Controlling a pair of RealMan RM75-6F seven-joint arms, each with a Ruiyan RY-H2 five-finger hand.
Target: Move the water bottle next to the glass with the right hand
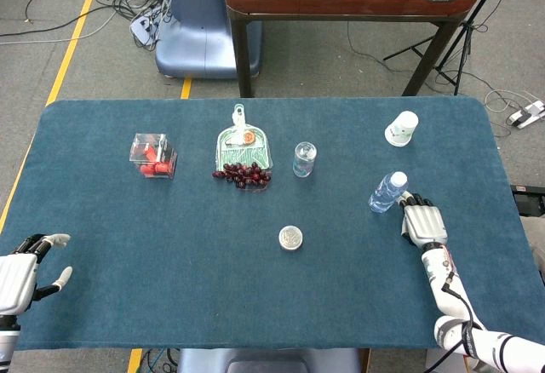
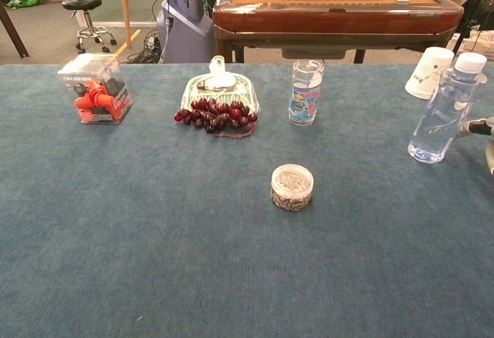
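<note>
The clear water bottle (image 1: 386, 192) with a white cap stands at the right of the blue table, also seen in the chest view (image 2: 441, 114). My right hand (image 1: 423, 222) lies palm down just right of it, its fingertips (image 2: 476, 128) reaching the bottle's lower side; I see no grip around it. The glass (image 1: 304, 158) stands upright near the table's middle, well left of the bottle, and shows in the chest view too (image 2: 306, 91). My left hand (image 1: 19, 271) hovers at the near left edge, fingers apart, holding nothing.
A white paper cup (image 1: 401, 128) stands behind the bottle. A small round tin (image 1: 290, 238) sits in front of the glass. Left of the glass are grapes (image 1: 243, 175), a green dish (image 1: 243, 145) and a clear box of red pieces (image 1: 153, 155).
</note>
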